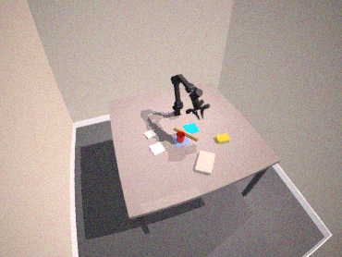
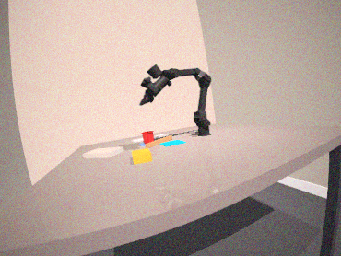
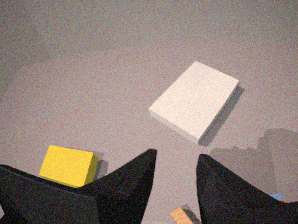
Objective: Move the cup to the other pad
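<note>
Open air betw. the gripper (image 1: pixel 200 116) (image 2: pixel 141 104) (image 3: pixel 177 159) and the tabletop (image 1: pixel 139 185) (image 2: pixel 230 161) (image 3: pixel 115 95); nothing solid shows betw. its fingertips. Orange bar (image 1: pixel 191 136) (image 2: pixel 158 142) (image 3: pixel 181 215) lies diag. betw. cyan pad (image 1: pixel 191 128) (image 2: pixel 173 144) & red cup (image 1: pixel 180 137) (image 2: pixel 147 137), blocking a low pass there. Yellow block (image 1: pixel 223 138) (image 2: pixel 142 156) (image 3: pixel 69 165) & thick off-white slab (image 1: pixel 205 162) (image 2: pixel 102 153) (image 3: pixel 196 100) stand apart, w/ a gap betw. them. Flat white squares (image 1: pixel 157 148) beside cup: low, easily passed over.
</note>
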{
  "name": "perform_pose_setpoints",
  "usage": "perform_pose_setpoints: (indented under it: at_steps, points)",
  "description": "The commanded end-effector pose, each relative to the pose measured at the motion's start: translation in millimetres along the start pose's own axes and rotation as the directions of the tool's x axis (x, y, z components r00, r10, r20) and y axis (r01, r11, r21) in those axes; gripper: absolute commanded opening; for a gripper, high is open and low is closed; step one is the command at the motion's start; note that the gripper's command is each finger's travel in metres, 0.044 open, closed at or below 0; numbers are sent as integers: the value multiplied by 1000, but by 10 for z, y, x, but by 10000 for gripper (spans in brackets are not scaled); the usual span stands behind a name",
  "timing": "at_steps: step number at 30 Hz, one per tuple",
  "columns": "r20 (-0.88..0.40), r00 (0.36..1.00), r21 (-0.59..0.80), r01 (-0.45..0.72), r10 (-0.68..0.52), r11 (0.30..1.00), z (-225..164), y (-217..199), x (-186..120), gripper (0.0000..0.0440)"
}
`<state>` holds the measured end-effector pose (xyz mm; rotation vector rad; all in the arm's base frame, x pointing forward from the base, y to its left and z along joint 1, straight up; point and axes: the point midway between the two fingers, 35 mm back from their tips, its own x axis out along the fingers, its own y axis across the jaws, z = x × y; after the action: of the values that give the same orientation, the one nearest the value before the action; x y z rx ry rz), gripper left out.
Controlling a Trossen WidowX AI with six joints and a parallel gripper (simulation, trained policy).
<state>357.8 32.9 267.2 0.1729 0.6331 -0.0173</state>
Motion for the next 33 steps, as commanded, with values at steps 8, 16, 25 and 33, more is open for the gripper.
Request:
perform_pose_setpoints:
  at_steps: [8,16,25,33]
  points:
    - [-158,986,0,46,-45,999,-119,-22,114,93]
    - [-283,955,-23,82,-85,996,-223,-70,183,99]
    - [-411,903,-65,113,-130,991,-333,-161,231,114]
    - [-512,843,-110,128,-167,986,-421,-276,264,116]
